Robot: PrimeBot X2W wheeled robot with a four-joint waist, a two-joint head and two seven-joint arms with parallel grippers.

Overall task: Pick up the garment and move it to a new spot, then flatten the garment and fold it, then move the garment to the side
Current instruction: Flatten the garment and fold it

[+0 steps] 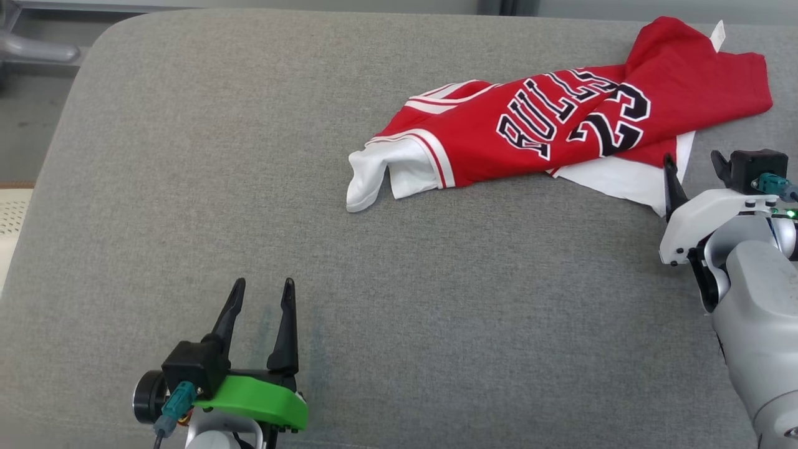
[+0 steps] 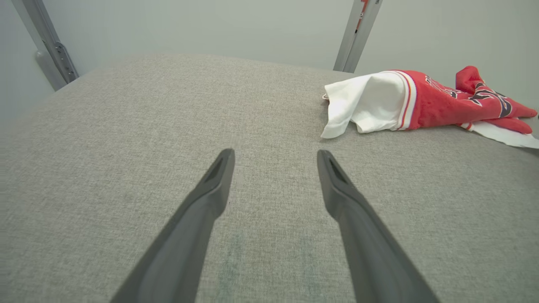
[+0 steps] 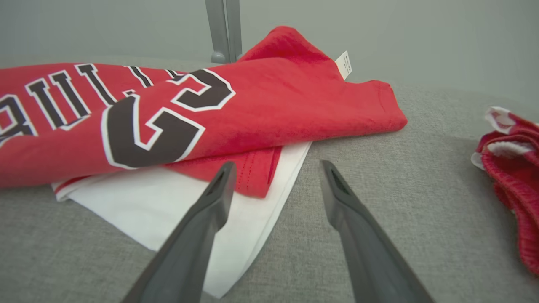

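The grey cushion [image 1: 187, 187] takes up nearly all of the workspace. The jersey [image 1: 561, 131] lies crumpled at its far right, doubled over itself, with white fabric showing at its left end and under its near right edge.

The right gripper [image 1: 695, 171] is at that near right corner, jaws spread and empty. In its wrist view one fingertip is over the white edge, though I cannot tell whether it touches. The left gripper [image 1: 263, 285] is also spread and empty, over bare cushion and well apart from the jersey.

I judge this to be the first step, the pick-up, with no grasp made yet. The next move calls for the right gripper to drop onto the layered corner and pinch it against the soft cushion, ideally catching both the red and the white layers.

A second red knit item [image 3: 511, 168] lies off to one side in the right wrist view.

The chest reads "BULLS" and "23" in black edged with white, slanting up to the right in the head view. The print on the small white tag [image 3: 344, 64] is too small to read.
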